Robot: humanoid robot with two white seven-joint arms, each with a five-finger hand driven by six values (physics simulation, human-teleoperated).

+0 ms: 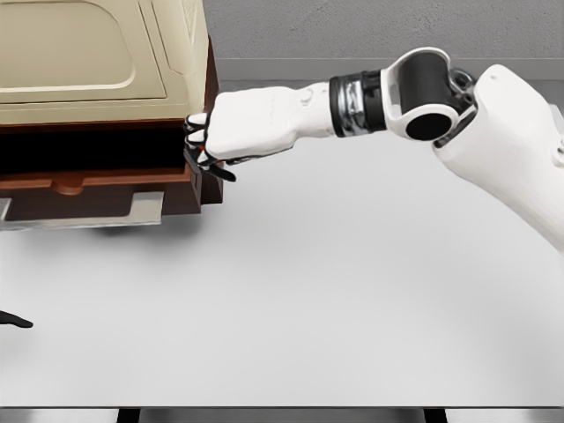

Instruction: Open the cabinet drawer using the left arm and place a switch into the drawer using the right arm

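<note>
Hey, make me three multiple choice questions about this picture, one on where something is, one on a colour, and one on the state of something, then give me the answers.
1. Where is the right hand?
A. At the right edge of the cabinet's drawer opening
B. Flat on the table near the front edge
C. Raised above the cabinet top

2. What colour is the cabinet top?
A. Blue
B. Beige
C. Black

3. What state is the cabinet drawer in?
A. Fully shut
B. Pulled out, leaving a dark gap above it
C. Taken out and lying on the table

Answers:
1. A, the fingers sit against the cabinet's right front corner beside the opening.
2. B, the top is beige over brown wood.
3. B, the brown drawer front stands forward below a dark opening.
</note>
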